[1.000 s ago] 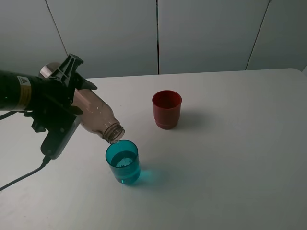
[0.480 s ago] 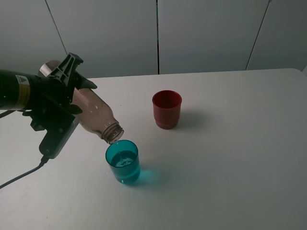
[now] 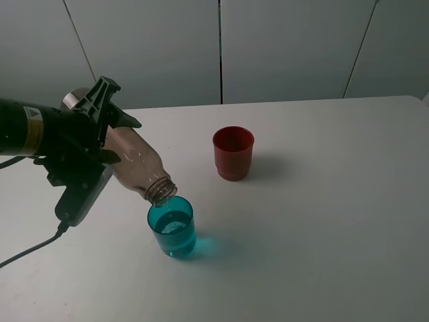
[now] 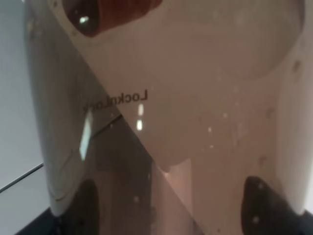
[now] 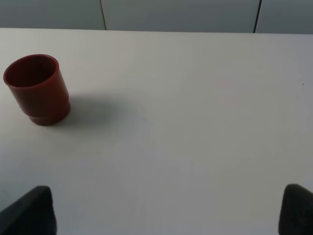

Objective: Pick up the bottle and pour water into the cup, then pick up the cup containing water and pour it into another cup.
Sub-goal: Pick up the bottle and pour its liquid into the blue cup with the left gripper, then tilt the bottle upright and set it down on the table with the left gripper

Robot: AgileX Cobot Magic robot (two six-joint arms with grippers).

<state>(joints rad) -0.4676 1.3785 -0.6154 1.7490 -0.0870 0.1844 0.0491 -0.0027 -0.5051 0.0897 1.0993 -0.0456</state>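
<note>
Lit brightly and evenly from overhead, with no harsh glare on the white surface (image 3: 322,201). Threw a soft, short shadow to the right of the red cup (image 3: 233,153) in the high view, and a teal-tinted glow on the surface beside the teal cup (image 3: 172,227). Rendered the high view sharp from edge to edge. Sat so close to the bottle (image 4: 195,122) in the left wrist view that its wall blurred, flecked with small white glints and one bright streak. Showed the right pincer (image 5: 166,213) with dark, unfocused fingertips (image 5: 27,210).
</note>
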